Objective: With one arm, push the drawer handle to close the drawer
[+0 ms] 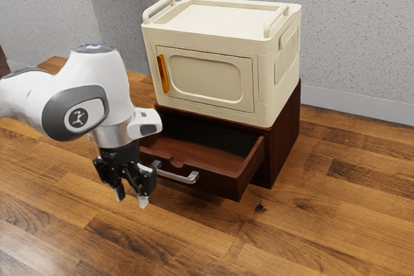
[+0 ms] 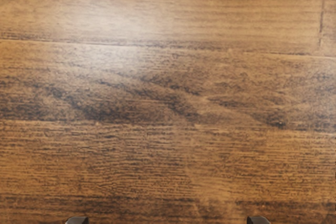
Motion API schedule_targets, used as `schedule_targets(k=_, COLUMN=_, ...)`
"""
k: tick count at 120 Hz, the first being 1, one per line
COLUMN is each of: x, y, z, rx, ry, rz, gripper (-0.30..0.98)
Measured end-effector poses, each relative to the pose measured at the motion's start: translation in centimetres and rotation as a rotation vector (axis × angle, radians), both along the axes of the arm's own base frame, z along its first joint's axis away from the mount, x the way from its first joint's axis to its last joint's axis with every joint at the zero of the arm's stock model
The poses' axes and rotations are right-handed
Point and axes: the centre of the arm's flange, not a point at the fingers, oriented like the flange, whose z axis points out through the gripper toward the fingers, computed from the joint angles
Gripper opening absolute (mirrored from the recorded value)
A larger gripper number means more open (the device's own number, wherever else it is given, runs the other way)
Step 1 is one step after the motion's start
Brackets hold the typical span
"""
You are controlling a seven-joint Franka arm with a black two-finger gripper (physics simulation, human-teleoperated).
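My gripper [image 1: 131,203] points down in the exterior view with its two fingers spread apart and nothing between them. It hangs in front of the handle side of the dark red-brown drawer [image 1: 220,184], near the left end of the silver handle [image 1: 178,175]. The drawer is pulled well out of its cabinet [image 1: 283,140]. Part of the handle's left end is hidden behind the hand. In the wrist view the gripper [image 2: 168,221] has its fingertips far apart at the lower edge, above bare wood.
A cream box [image 1: 213,63] with an orange handle [image 1: 163,73] on its door and two top rails stands on the cabinet. The wooden surface [image 1: 310,224] extends around the cabinet. A grey speckled wall [image 1: 356,37] rises behind.
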Motion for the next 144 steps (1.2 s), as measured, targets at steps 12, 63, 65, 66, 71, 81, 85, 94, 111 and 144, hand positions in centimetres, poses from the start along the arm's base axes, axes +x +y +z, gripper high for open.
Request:
schedule_targets(k=12, x=1.3, y=0.3, z=-2.5, rx=-0.011, ry=0.017, rz=0.035, gripper=0.22)
schedule_targets(k=63, x=5.8, y=-0.2, z=-3.8, rx=0.019, ry=-0.108, rz=0.037, gripper=0.05)
schedule_targets(k=65, x=5.9, y=-0.2, z=-4.0, rx=0.018, ry=-0.109, rz=0.038, gripper=0.04)
schedule_targets(k=66, x=6.0, y=-0.2, z=-4.0, rx=0.018, ry=-0.109, rz=0.039, gripper=0.04)
schedule_targets(k=71, x=6.5, y=-0.2, z=-4.0, rx=0.019, ry=-0.117, rz=0.039, gripper=0.04)
schedule_targets(k=81, x=7.7, y=-0.2, z=-4.0, rx=0.021, ry=-0.134, rz=0.037, gripper=0.03)
schedule_targets(k=85, x=8.1, y=-0.3, z=-3.9, rx=0.026, ry=-0.143, rz=0.032, gripper=0.03)
schedule_targets(k=94, x=9.0, y=-0.3, z=-4.0, rx=0.032, ry=-0.156, rz=0.026, gripper=0.02)
schedule_targets(k=111, x=12.5, y=-0.4, z=-4.2, rx=0.025, ry=-0.178, rz=0.020, gripper=0.00)
schedule_targets(k=144, x=18.6, y=0.7, z=-4.9, rx=0.032, ry=-0.219, rz=0.019, gripper=-0.01)
